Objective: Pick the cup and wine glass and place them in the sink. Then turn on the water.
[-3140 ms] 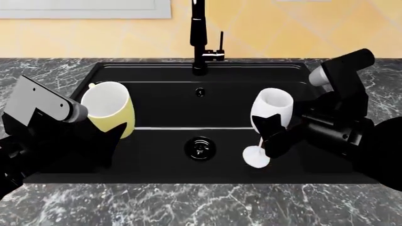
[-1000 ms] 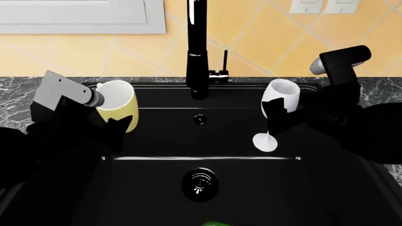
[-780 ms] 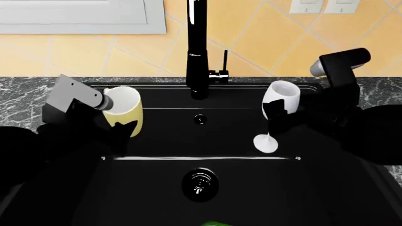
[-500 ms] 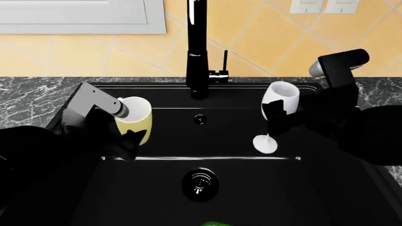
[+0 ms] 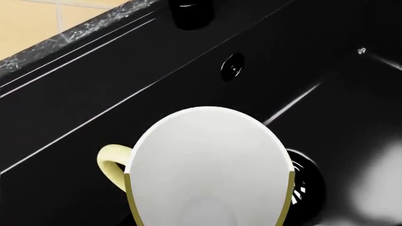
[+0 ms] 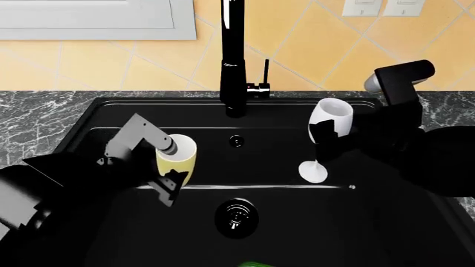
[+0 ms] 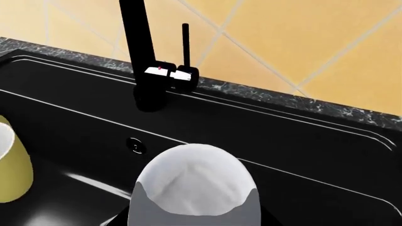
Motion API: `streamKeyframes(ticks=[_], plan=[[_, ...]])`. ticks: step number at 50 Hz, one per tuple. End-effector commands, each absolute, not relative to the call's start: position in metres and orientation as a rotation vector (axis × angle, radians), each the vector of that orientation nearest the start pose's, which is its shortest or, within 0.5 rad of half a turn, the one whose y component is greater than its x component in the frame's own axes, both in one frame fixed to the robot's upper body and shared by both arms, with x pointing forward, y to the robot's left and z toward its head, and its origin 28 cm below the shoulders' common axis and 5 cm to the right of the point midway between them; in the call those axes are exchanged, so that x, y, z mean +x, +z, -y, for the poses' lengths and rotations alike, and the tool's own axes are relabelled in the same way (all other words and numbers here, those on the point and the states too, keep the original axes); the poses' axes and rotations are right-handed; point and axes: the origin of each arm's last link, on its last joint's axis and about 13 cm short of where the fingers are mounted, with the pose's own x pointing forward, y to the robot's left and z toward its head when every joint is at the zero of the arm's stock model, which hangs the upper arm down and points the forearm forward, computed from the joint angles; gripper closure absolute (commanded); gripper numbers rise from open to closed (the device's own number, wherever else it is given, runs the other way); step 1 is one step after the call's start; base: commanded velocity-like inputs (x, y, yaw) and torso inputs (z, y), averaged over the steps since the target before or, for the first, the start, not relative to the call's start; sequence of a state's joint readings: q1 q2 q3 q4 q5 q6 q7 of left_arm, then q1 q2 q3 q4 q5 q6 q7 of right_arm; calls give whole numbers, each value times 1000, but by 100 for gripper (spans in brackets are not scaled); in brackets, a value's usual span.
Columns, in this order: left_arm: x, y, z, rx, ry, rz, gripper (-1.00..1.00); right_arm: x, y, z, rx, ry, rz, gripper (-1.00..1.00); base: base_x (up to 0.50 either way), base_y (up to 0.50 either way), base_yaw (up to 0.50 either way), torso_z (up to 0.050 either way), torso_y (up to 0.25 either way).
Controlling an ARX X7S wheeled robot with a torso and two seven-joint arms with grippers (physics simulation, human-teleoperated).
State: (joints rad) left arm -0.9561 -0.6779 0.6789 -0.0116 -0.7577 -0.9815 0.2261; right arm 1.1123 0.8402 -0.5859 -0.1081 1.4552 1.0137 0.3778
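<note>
Yellow-tiled wall (image 6: pixel 312 44) at far side, white window frame (image 6: pixel 89 25) far left, grey marble counter (image 6: pixel 37 114), white outlets (image 6: pixel 382 6) far right.

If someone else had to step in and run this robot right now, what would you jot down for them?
Left gripper: shut on the pale yellow mug, held above the black sink basin, near the round drain.
Right gripper: shut on the white stemmed wine glass, upright over the basin's right side.
Done: both items picked up and brought over the sink.
Left: lower and release both, then work the lever of the black faucet to turn on the water.
</note>
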Motion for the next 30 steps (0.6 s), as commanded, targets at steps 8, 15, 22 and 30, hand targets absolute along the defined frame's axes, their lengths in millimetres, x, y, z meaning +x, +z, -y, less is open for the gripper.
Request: streamKeyframes(ticks=[8, 15, 22, 30], plan=[[323, 159, -271, 343, -605, -580, 100, 281, 252, 176, -76, 339, -380, 100, 0, 0, 0, 1, 0], [325, 151, -265, 341, -624, -595, 100, 280, 252, 177, -75, 338, -382, 100, 0, 0, 0, 0, 1], [326, 145, -261, 329, -638, -603, 100, 280, 251, 176, -75, 339, -385, 100, 0, 0, 0, 0, 0], [326, 135, -258, 332, -653, -628, 100, 282, 251, 175, -76, 341, -385, 100, 0, 0, 0, 0, 0]])
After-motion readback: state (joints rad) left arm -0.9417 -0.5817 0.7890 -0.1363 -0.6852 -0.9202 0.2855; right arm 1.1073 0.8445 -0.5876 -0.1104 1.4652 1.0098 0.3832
